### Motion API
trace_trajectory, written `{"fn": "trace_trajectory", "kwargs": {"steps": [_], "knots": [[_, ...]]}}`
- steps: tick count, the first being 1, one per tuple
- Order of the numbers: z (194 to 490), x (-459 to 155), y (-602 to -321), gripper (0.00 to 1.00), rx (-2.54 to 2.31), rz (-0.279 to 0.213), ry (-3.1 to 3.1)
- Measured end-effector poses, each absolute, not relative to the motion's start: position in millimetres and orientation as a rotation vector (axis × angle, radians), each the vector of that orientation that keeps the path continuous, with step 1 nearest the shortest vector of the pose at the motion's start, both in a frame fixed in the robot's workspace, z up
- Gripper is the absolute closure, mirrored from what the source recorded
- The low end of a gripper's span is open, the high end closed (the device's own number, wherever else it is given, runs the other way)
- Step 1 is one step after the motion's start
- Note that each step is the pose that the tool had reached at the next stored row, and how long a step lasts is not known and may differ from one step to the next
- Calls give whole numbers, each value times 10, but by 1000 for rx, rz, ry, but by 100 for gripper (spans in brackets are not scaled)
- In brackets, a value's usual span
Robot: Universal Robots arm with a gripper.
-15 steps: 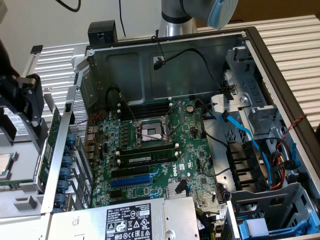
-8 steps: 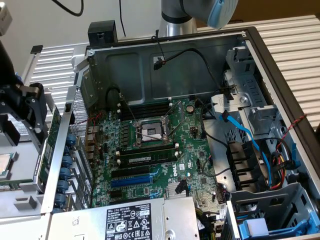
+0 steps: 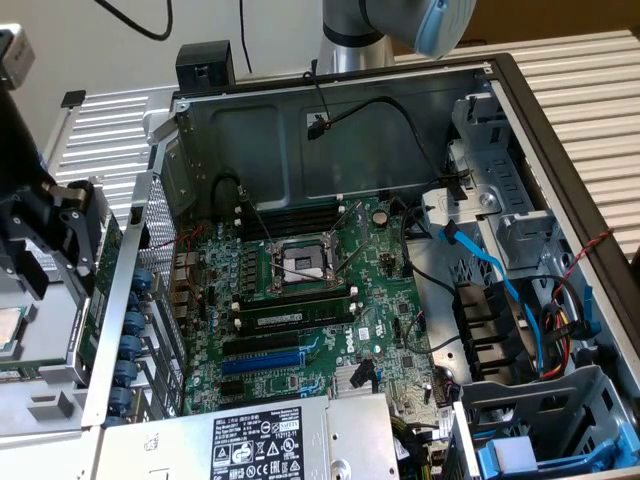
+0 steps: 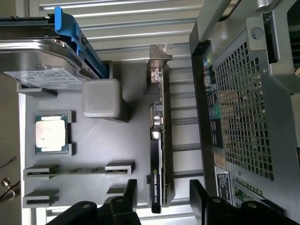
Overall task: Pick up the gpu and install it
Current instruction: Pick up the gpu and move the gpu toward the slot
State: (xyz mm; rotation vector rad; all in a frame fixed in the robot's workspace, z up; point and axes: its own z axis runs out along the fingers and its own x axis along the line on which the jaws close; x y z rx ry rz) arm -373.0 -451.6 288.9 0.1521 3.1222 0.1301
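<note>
One step is in hand, by my reading: the reach for the gpu (image 4: 157,154), with nothing lifted yet.

In the exterior view the claw (image 3: 60,235) hangs at the exterior view's left, outside the open case (image 3: 280,150) and over the grey tray (image 3: 40,405). The motherboard (image 3: 310,290) lies in the case at mid-frame, and I read "DELL" in white on its lower part. The power supply (image 3: 340,440) at the bottom edge carries a black label of white safety marks too small for me to read.

In the wrist view the gpu stands on edge in a slot of the tray, between the case's perforated wall and a CPU chip (image 4: 51,133). The claw's fingers (image 4: 117,204) stand apart, one to each side of the card's end, gripping nothing. Along the card's black edge I read "NVIDIA QUADRO"; the model after it I cannot make out. A grasp, I judge, calls for the claw centred across the thin card and low enough to catch it squarely.
</note>
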Motion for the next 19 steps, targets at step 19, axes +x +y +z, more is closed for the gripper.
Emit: {"fn": "trace_trajectory", "kwargs": {"steps": [19], "knots": [[2665,-3845,-4270,44,146,95,3072]]}}
